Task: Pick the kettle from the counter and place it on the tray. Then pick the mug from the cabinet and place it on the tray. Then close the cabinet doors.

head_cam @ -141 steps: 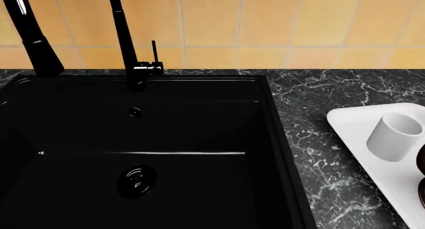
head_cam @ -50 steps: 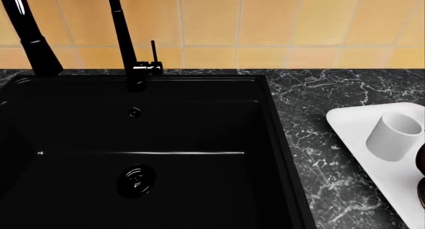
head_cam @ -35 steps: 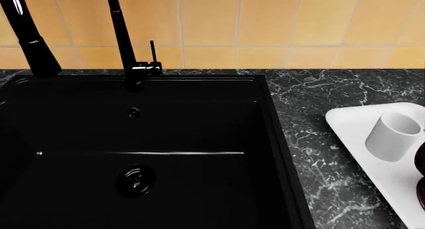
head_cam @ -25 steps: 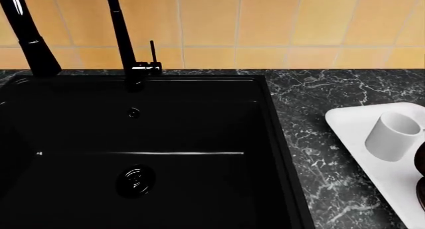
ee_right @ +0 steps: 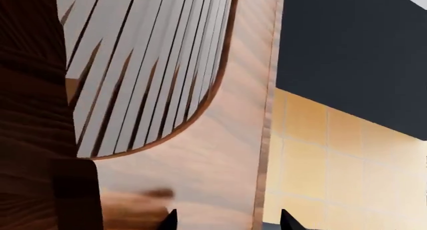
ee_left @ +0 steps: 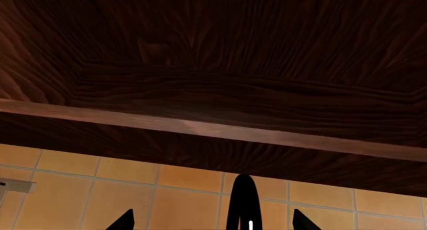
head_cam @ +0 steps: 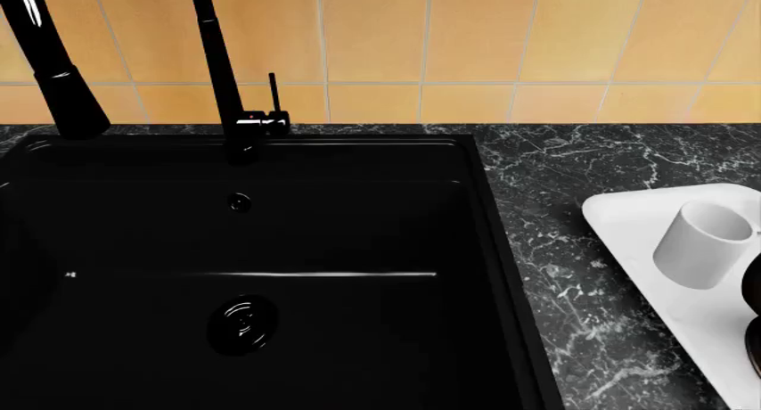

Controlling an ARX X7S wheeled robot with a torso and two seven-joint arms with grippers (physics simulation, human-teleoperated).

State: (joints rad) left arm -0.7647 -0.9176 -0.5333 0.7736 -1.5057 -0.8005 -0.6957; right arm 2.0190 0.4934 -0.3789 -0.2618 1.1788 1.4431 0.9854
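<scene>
The head view looks down on a black marble-look table with white veins (head_cam: 594,214) that runs under a wall of orange-yellow tiles (head_cam: 476,36). A plain black sink basin (head_cam: 238,250) is sunk into it, with a round drain (head_cam: 242,323) in its floor and a tall glossy black tap (head_cam: 220,71) standing at its far rim; a second black spout (head_cam: 53,71) hangs at the far left corner. To the right of the basin, well apart from it, a large flat white tray with rounded corners and a low rim (head_cam: 630,227) lies on the table, cut off by the edge of the view. A small plain white cylindrical mug (head_cam: 703,244) stands upright on the tray, its open mouth up; its handle cannot be made out. Just beside the mug, at the very edge of the picture, a dark rounded shape (head_cam: 754,294) sits on the tray, too cropped to identify. Neither arm shows in the head view. The left wrist view looks up at the dark brown wooden underside of a cabinet (ee_left: 220,65) above the tiled wall; the left tool (ee_left: 210,222) shows only two black fingertips set wide apart, holding nothing. The right wrist view faces a reddish-brown wooden cabinet door with a slatted glass panel (ee_right: 200,155); the right tool (ee_right: 227,220) likewise shows two black tips spread apart and empty, close to the door's wood, though whether they touch it cannot be told.
</scene>
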